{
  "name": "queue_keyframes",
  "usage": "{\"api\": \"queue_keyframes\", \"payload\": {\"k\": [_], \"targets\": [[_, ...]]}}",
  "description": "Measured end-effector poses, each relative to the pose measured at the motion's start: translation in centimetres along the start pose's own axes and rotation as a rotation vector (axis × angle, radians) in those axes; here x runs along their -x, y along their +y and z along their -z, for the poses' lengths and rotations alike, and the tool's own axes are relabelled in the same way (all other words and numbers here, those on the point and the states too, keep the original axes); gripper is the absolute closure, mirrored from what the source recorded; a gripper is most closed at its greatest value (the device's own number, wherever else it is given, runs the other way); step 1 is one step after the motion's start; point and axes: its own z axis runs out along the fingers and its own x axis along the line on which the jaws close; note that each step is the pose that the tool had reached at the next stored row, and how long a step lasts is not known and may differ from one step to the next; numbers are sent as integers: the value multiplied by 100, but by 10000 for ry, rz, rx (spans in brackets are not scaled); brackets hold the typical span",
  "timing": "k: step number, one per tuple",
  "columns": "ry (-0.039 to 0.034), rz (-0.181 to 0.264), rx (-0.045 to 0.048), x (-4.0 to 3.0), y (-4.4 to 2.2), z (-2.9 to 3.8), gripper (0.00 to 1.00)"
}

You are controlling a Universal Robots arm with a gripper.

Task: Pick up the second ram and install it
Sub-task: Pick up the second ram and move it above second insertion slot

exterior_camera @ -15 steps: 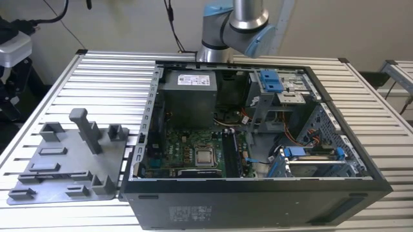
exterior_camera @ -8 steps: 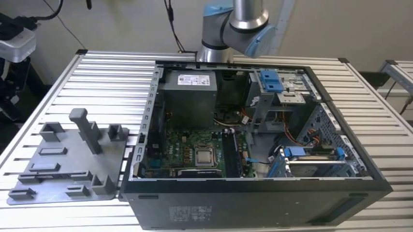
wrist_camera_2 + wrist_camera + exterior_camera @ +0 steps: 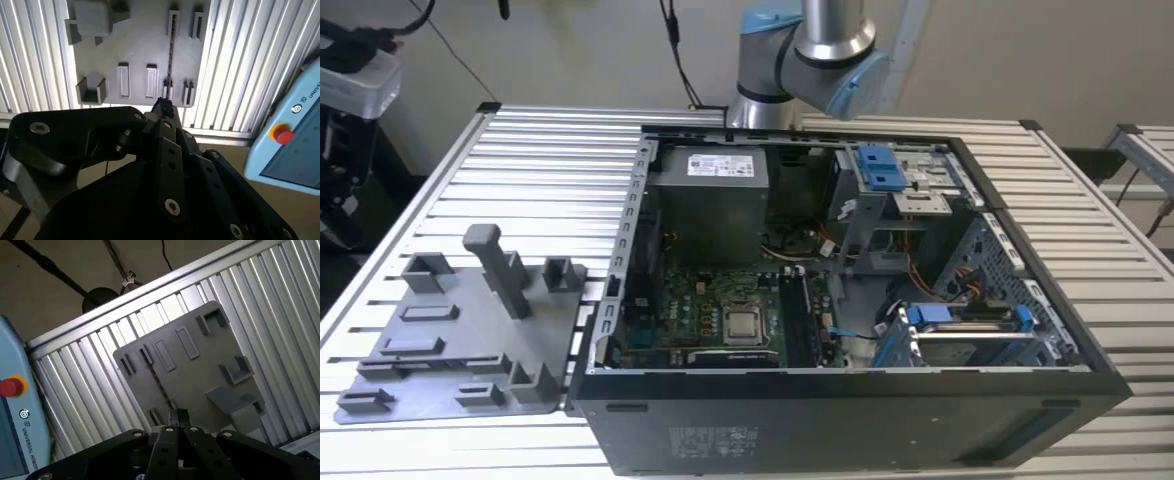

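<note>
Second ram [image 3: 170, 55], seemingly below pincer [image 3: 163, 106]

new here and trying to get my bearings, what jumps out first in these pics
An open computer case sits in the middle of the table in the exterior view, its motherboard exposed, with a grey fixture plate at the exterior view's left. In both wrist views the gripper hangs above that plate, where the second ram stands on edge in its slots.

The fixture plate [image 3: 460, 335], apparently holding the second ram [image 3: 170, 55], lies at the exterior view's left of the case [image 3: 854, 420].
</note>
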Motion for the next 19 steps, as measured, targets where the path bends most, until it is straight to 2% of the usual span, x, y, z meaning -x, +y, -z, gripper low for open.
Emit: {"api": "queue_keyframes", "payload": {"k": [16, 19], "targets": [[84, 2845, 39, 6, 3, -9, 89], [88, 3029, 41, 7, 3, -9, 89]]}}
